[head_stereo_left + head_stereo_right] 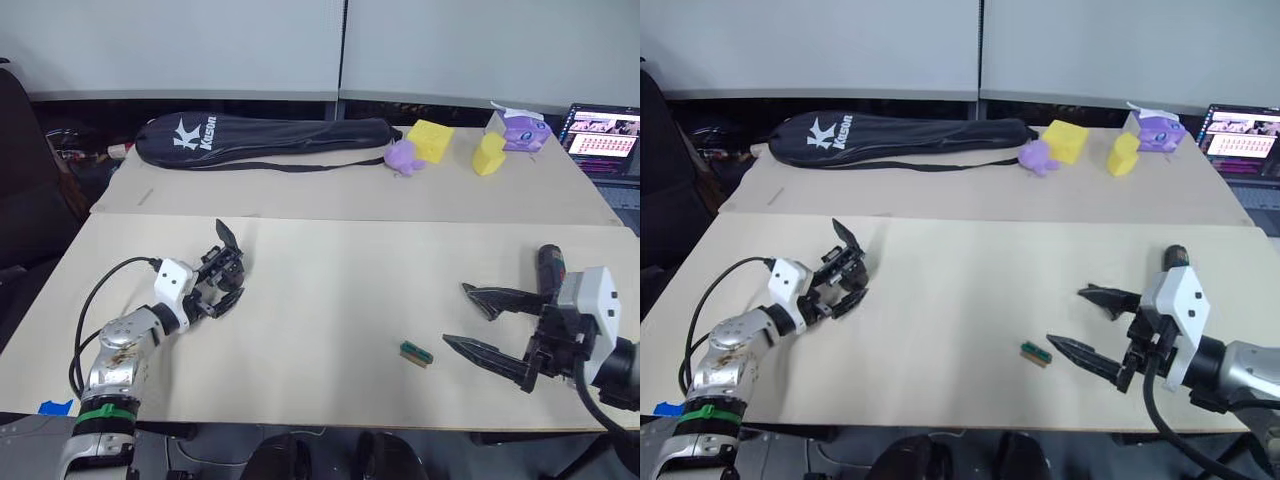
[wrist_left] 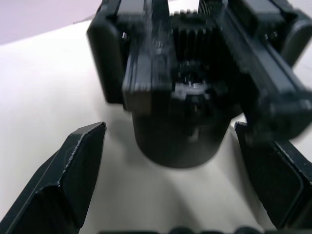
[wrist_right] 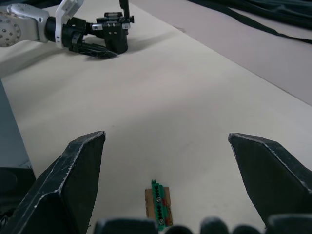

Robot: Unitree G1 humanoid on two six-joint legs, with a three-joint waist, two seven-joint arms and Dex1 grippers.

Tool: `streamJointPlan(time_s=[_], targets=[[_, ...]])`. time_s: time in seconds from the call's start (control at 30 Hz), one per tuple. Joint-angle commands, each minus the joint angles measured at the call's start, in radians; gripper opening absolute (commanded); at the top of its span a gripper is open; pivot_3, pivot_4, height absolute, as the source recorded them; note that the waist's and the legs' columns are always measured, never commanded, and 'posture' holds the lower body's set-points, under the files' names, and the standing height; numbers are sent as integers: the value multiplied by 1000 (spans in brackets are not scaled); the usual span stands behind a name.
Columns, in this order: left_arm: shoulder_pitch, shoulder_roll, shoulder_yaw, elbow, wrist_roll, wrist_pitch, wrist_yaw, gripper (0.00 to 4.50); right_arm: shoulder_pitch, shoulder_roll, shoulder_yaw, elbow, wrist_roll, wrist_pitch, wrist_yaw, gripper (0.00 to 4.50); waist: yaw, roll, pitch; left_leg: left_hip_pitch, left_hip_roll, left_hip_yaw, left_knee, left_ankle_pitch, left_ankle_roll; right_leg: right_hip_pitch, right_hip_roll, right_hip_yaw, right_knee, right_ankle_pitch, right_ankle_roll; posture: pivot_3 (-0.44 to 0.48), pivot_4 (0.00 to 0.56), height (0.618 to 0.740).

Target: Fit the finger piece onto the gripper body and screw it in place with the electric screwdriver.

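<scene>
Two hands are at work, and neither grasps anything yet. My left hand (image 1: 222, 285), at the lower left of the head view, has its fingers spread to either side of the gripper body (image 1: 222, 268), which sits on the desk (image 1: 330, 300); in the left wrist view the black block (image 2: 185, 97) fills the gap between my fingers without my being able to say they touch it. A finger piece (image 1: 227, 235) stands up from the top of that block, pointed tip upward, so I judge it is already set in place, though I cannot tell whether it is seated properly or screwed.

My right hand (image 1: 490, 330), at the lower right, hangs released over the desk with its fingers wide apart. A small green block (image 1: 415, 352) lies just to the left of it, apart from the fingertips. The electric screwdriver (image 1: 550, 268) lies behind my right hand, near the right edge of the frame, untouched.

So the fitting looks begun at most; picking up the screwdriver and driving the screw are all still to do.
</scene>
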Motion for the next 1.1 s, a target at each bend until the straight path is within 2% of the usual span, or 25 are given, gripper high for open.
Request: streamJointPlan(time_s=[0.03,0.07,0.1,0.13,0.2,0.27,0.47,0.57,0.73,0.8,0.83,0.9,0.97,1.1], targets=[[-28,-39,-15,45,16,-43,24,4500,-33,24,23,-4,-34,-42,-27,4473,3,0,0,0,0,0,0,0,0,0,0,0,0,0,0,0,150,740],[-33,-48,-14,53,16,-51,27,4500,-38,29,32,-3,-39,-44,-31,4473,6,0,0,0,0,0,0,0,0,0,0,0,1,0,0,0,150,740],[-36,-59,-9,55,18,-67,40,3974,-39,35,44,-5,-49,-48,-34,4500,6,0,0,0,0,0,1,0,0,0,0,-1,1,0,0,0,150,740],[-31,-69,-3,41,11,-73,45,3920,-39,41,57,-6,-61,-55,-35,4500,6,0,0,0,0,0,1,0,1,0,0,-1,2,0,0,0,150,740],[-17,-89,10,-2,-1,-69,71,3280,-40,50,76,-5,-78,-64,-37,4500,6,0,0,0,0,0,1,3,6,0,0,-1,2,0,0,0,150,740],[7,-127,32,-81,-17,-39,138,2359,-43,60,92,-4,-88,-70,-39,4500,5,0,0,0,0,0,1,3,6,0,0,-1,2,0,0,0,150,740],[85,-261,19,-390,39,112,407,2367,-56,82,135,-6,-116,-87,-51,4500,3,-5,3,-2,0,-1,2,4,7,0,0,-1,1,0,0,0,150,740],[111,-324,-26,-521,133,208,557,2367,-68,96,160,-8,-128,-90,-60,4500,2,-10,6,-3,0,-2,3,4,7,-1,1,-1,2,0,0,0,150,740],[139,-355,-72,-541,175,268,609,2367,-78,117,196,-1,-154,-96,-64,4500,0,-11,7,-3,0,-1,3,4,7,-1,2,0,3,0,0,0,150,740],[145,-350,-78,-509,170,261,596,2367,-80,123,210,6,-165,-101,-63,4500,0,-11,7,-3,1,-1,3,4,7,-1,2,0,3,0,0,0,150,740],[149,-343,-77,-498,164,260,586,3167,-81,125,213,7,-168,-101,-62,4500,0,-11,7,-3,1,-1,3,4,7,-2,2,-1,4,0,0,0,150,740],[158,-309,-62,-478,137,260,535,3709,-84,128,215,8,-172,-100,-61,4500,0,-11,7,-2,1,-1,3,4,7,-1,1,0,4,0,0,0,150,740],[163,-252,-33,-449,76,259,429,4455,-87,128,216,11,-173,-101,-58,4500,-3,-11,6,-2,1,-1,4,4,7,-2,2,0,5,0,0,0,150,740],[143,-95,3,-333,-18,160,159,4455,-91,126,220,17,-176,-102,-55,4500,-11,-10,6,-1,1,-1,4,3,5,-3,2,-1,7,-1,-2,0,150,740]])
